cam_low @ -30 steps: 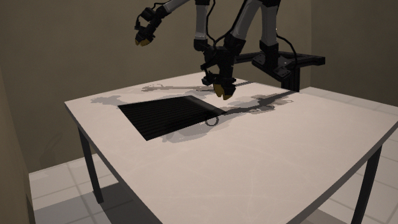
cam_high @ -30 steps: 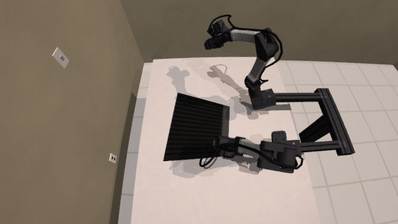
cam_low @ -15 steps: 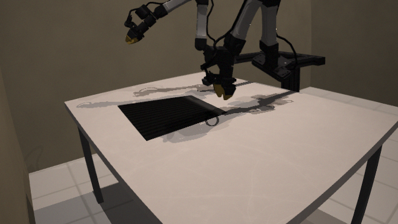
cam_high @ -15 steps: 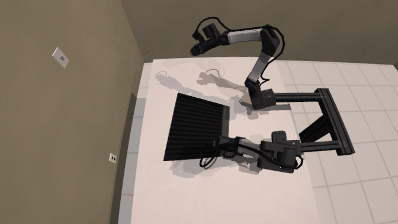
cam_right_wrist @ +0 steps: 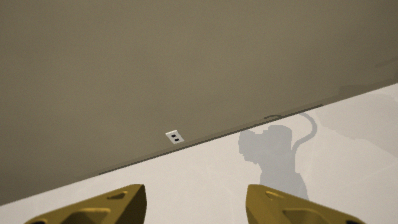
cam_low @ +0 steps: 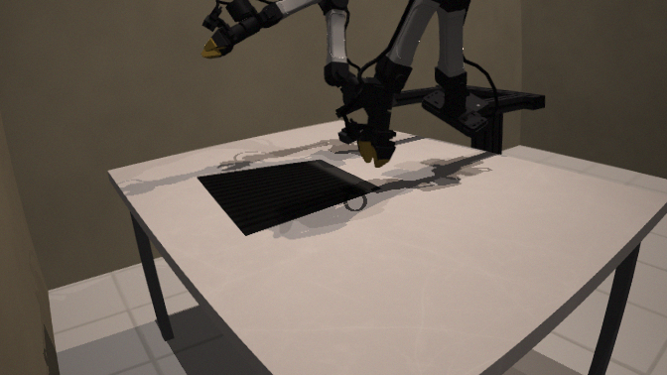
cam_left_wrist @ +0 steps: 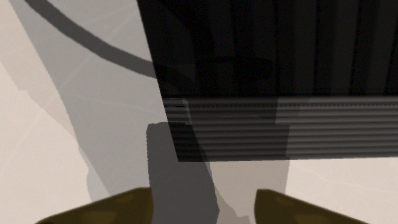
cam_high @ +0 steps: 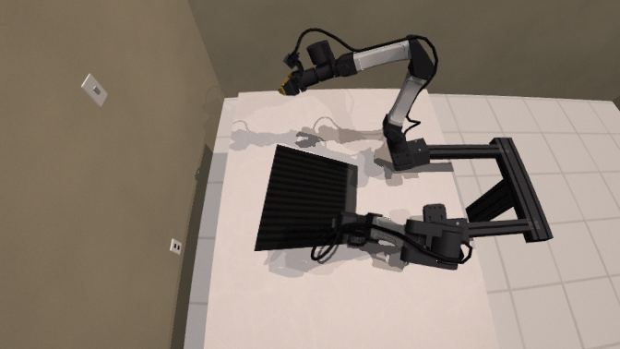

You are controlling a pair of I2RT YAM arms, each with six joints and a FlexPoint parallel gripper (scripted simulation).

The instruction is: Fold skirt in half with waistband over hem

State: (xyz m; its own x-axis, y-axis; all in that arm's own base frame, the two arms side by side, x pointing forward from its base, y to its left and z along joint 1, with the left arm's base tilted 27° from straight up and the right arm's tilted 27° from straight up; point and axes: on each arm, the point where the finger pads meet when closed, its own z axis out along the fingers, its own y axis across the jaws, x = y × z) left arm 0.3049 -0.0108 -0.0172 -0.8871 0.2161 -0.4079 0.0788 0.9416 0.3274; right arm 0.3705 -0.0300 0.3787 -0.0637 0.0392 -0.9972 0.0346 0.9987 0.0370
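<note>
While the skirt (cam_high: 300, 198) (cam_low: 263, 198) (cam_left_wrist: 320, 50) lies flat and unfolded on the table (cam_high: 346, 305) (cam_low: 397, 278) (cam_left_wrist: 330, 182) (cam_right_wrist: 355, 155), the left gripper (cam_high: 340, 222) (cam_low: 374, 164) (cam_left_wrist: 203, 198) hangs above it near the waistband (cam_high: 351, 189) (cam_low: 337, 174) (cam_left_wrist: 325, 127), the right gripper (cam_high: 281, 91) (cam_low: 204, 55) (cam_right_wrist: 196, 194) well off; both stand apart, ungripping. Lifting one corner alone could skew the fold.

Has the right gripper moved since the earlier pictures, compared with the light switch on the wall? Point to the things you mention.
Yes. In the top view, the right gripper (cam_high: 282, 90) (cam_low: 202, 53) (cam_right_wrist: 196, 194) has moved closer to the light switch (cam_high: 94, 90), towards the picture's left.
</note>
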